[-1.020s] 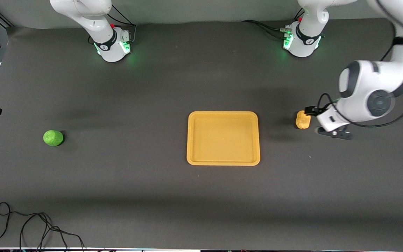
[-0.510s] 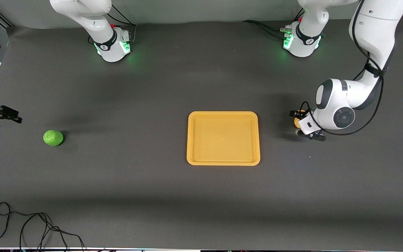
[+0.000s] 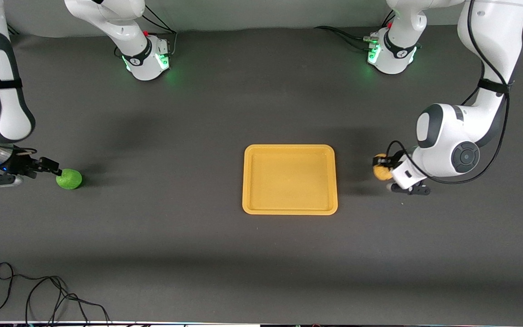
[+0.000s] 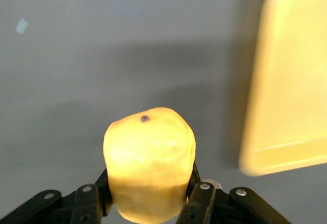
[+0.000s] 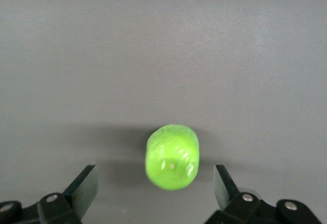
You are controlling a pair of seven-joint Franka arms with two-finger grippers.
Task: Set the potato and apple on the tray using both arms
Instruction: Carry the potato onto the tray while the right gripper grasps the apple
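Observation:
The yellow-tan potato is gripped in my left gripper, just off the yellow-orange tray on the side toward the left arm's end of the table. In the left wrist view the black fingers press both sides of the potato, and the tray's rim shows beside it. The lime-green apple lies on the table toward the right arm's end. My right gripper is open beside it. In the right wrist view the apple sits between the spread fingertips.
The two arm bases stand along the table's edge farthest from the front camera. A loose black cable lies at the near corner toward the right arm's end. Dark table surface surrounds the tray.
My left gripper has shut on the potato and carried it a little toward the tray and the front camera. My right arm has come into view, bringing its open gripper to the apple.

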